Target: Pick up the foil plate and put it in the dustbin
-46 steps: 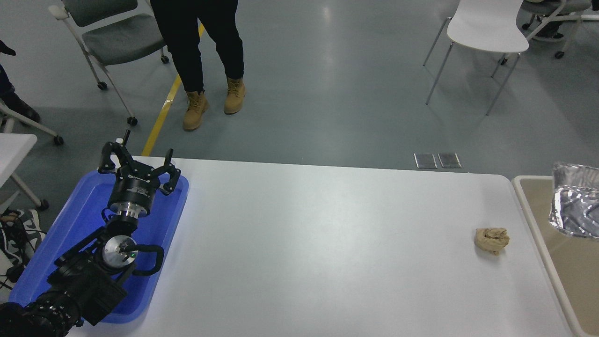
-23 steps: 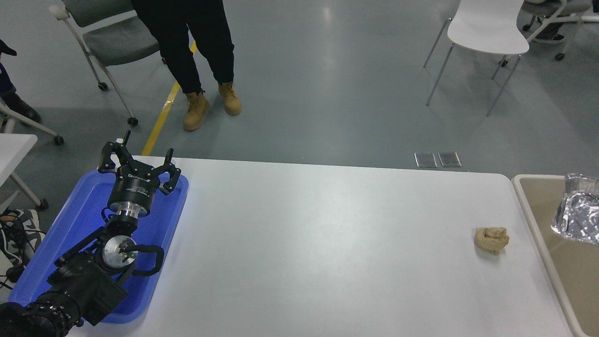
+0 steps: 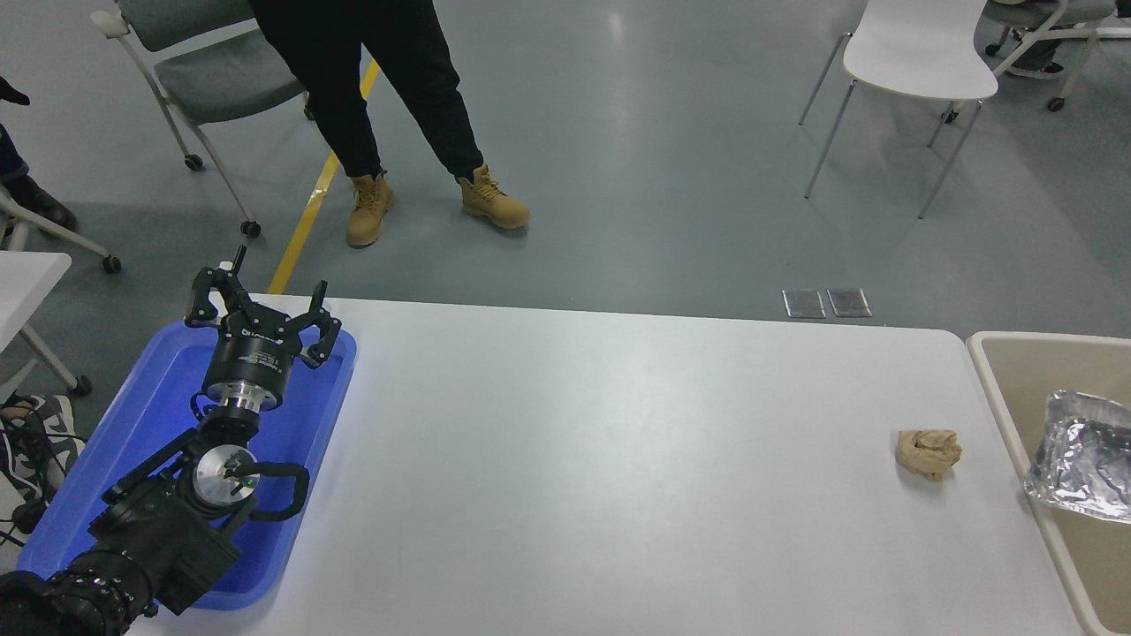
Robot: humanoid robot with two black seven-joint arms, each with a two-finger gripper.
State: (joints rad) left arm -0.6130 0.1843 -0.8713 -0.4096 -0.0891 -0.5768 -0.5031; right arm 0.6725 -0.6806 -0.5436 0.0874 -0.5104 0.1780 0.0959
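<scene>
The foil plate (image 3: 1085, 455), crumpled shiny silver, is above the dustbin (image 3: 1007, 389) at the right edge of the picture, overlapping the bin's left rim. The dustbin has a tan interior and a thin white rim and stands right beside the table's right end. No gripper touches the foil plate. My right arm and gripper are out of view. My left gripper (image 3: 261, 305) is open and empty, parked over the blue tray at the lower left.
A small tan crumpled paper wad (image 3: 928, 453) lies on the white table (image 3: 601, 459) near its right end. The blue tray (image 3: 150, 415) sits at the left under my left arm. A person in tan boots (image 3: 424, 203) walks beyond the table. Chairs stand on the floor behind.
The foil plate has moved down at the right edge but is still above the dustbin. The person beyond the table has stepped to the right. My left arm has not moved.
</scene>
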